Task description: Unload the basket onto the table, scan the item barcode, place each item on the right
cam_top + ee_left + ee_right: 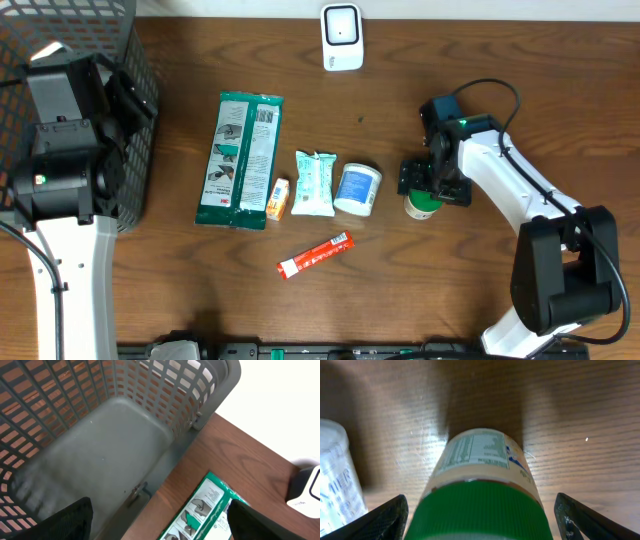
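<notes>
right gripper (479, 519) sits over the green-lidded jar (479, 465), fingers (387, 520) wide apart, one each side of the lid. there's a visible gap on both sides, so nothing is gripped yet. jar stands upright on the table (580, 420), right of centre, just beside the white tub (357, 189) and well apart from the scanner (341, 37) at the far edge

left gripper (160, 522) hangs over the grey basket (100, 390), jaws wide, empty. no part in this step as far as I can see

step in hand, my read: close on the jar, then carry it to the scanner

grasp notes:
- lid looks roughly centred between the fingers. close evenly so one pad doesn't shove the jar sideways
- tub is close on one side and that finger has little room, so no lateral sweep
- bite on the body below the lid if depth allows. a smooth round lid will likely spin or slip
- the label panel facing the wrist camera is nutrition text, and no barcode shows in any view. it's probably round the side or back, so expect to rotate the wrist in front of the scanner window
- keep the pads off the label as much as possible
- lift straight up before translating. red tube (314, 253) and packets (314, 184) lie off to the left, and I judge them clear of a direct line to the scanner
</notes>
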Robot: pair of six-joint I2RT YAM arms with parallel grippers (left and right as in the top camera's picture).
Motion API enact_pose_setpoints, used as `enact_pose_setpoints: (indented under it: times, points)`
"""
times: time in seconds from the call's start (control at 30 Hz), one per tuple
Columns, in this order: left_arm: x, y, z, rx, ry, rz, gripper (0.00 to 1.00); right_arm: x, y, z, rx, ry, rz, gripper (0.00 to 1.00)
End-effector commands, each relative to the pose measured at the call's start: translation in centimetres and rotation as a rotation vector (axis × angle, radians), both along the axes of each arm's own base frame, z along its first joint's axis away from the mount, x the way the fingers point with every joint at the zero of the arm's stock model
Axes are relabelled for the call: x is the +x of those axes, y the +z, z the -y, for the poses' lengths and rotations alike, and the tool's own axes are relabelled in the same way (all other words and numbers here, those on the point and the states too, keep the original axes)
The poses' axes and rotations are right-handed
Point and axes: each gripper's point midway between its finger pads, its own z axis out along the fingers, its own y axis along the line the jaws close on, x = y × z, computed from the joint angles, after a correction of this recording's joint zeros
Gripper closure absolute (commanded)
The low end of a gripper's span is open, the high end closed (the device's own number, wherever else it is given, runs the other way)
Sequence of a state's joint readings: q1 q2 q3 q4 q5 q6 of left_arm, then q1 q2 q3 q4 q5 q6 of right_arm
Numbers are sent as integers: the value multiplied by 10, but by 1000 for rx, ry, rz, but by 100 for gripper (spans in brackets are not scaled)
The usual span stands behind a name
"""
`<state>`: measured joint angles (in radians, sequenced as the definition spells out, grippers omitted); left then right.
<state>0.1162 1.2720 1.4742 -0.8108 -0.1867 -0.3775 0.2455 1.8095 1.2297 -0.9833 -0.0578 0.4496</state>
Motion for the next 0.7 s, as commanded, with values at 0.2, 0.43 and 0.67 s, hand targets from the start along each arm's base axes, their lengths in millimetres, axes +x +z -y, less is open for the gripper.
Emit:
enact_pose_setpoints:
  times: [0.2,0.43,0.67]
  points:
    - [0,1,-3,7,9,0,16,-11,-15,1,-7,-57,-29,13]
    - [0,1,-3,7,9,0,16,-8,-13,-2,12,-57,-17,19]
    - [0,1,-3,7,9,0,16,-6,-11,-3,14,-54,-11,25]
